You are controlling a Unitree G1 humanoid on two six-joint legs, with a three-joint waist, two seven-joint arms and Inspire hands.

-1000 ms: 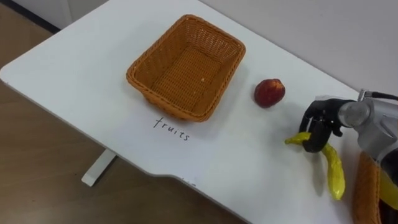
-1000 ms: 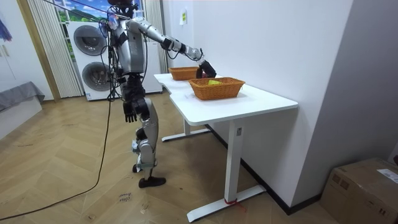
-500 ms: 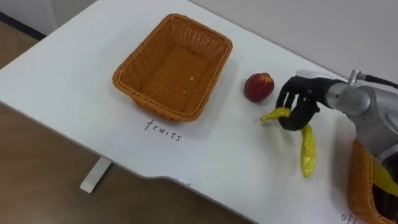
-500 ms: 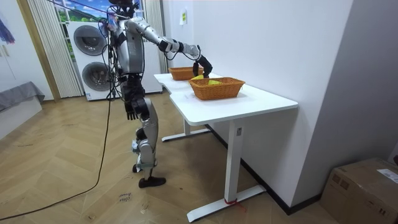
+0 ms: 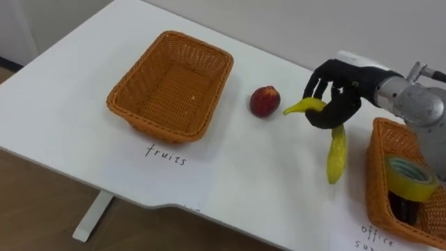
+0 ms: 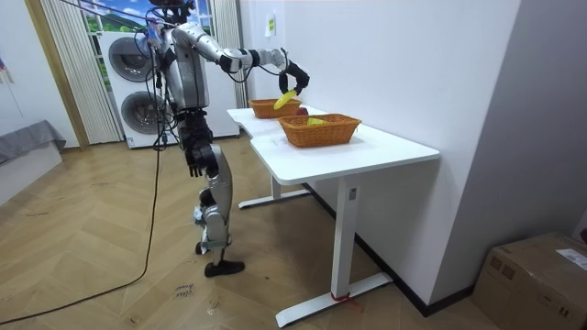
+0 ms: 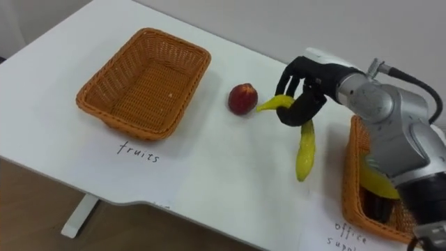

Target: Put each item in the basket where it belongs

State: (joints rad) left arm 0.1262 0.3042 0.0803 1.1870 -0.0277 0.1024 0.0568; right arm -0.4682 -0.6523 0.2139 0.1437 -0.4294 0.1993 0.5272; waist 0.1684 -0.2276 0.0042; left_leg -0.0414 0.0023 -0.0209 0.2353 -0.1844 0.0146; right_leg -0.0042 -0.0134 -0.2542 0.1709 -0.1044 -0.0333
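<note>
A curved yellow banana was pinched in the curled black fingers [image 5: 311, 85] of the robot's right hand [image 5: 345, 104]. One end pointed toward the robot's left and the other dangled below the palm. By my judgement it was light, soft under a smooth skin and easily bruised. The middle was therefore the sensible place to hold, with modest pressure. The hanging end would probably swing, so a slow carry would suit.

Just beside the pointing tip, but apart from it, a round red fruit [image 5: 265, 101] sat on the white table [image 5: 70, 84]. Farther to the robot's left stood the rectangular woven wicker basket [image 5: 157, 125] meant for fruit, with no fruit in it. At the right edge a second wicker basket [image 5: 376, 167] held a yellow roll of tape [image 5: 410, 178] and something dark.

The eye views gave the grip and the fruit basket's bare floor. The room view gave height and stance. The banana [image 6: 286, 98] hung well clear of the tabletop, roughly between the two baskets. The robot stood at the table's far end with washing machines [image 6: 138, 87] behind it. Its left hand [image 6: 191, 167] hung by its thigh.
</note>
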